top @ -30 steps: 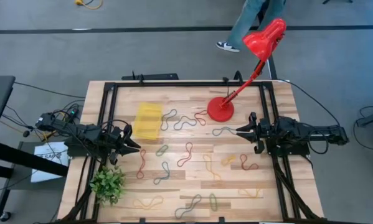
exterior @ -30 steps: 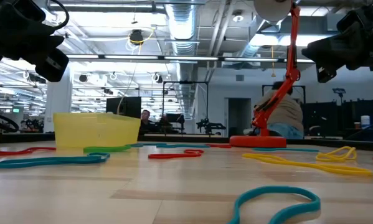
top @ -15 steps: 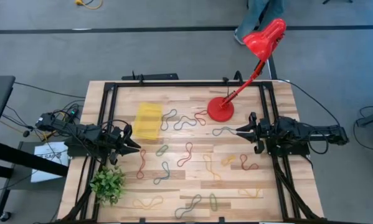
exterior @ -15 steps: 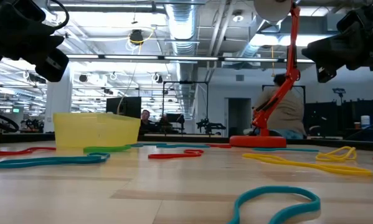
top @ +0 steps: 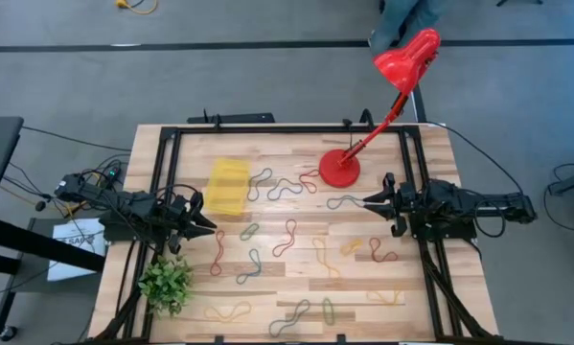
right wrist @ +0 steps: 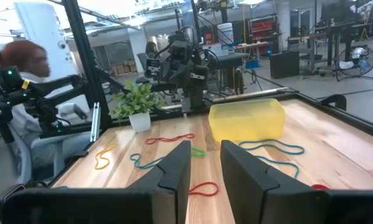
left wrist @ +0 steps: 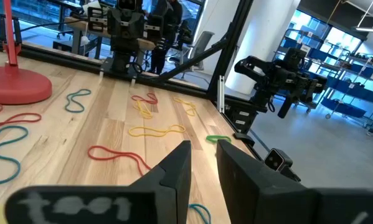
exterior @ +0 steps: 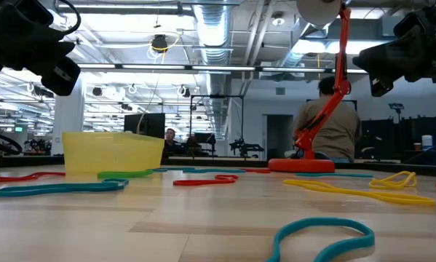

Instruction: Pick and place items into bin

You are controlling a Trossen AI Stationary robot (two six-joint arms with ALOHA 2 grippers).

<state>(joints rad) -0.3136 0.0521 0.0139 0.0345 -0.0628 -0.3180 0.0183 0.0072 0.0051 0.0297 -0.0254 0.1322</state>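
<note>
Many thin squiggly band items lie flat and scattered over the wooden table, among them a red one [top: 285, 238], a green one [top: 249, 231] and a yellow one [top: 351, 246]. The translucent yellow bin [top: 228, 186] stands on the table at the far left and shows no item inside. My left gripper [top: 210, 228] hovers level by the left edge, just near of the bin. Its fingers [left wrist: 203, 162] stand slightly apart with nothing between them. My right gripper [top: 366, 201] hovers level by the right edge, also slightly apart [right wrist: 205, 162] and holding nothing.
A red desk lamp stands with its round base [top: 340, 169] at the far middle, its arm leaning out past the far edge. A small green plant [top: 166, 282] sits at the near left corner. A black frame [top: 267, 128] rims the table. A person [exterior: 327, 124] is beyond the far edge.
Both arms have kept still and no item has shifted. The person beyond the far edge has walked on and still shows at the top of the high view.
</note>
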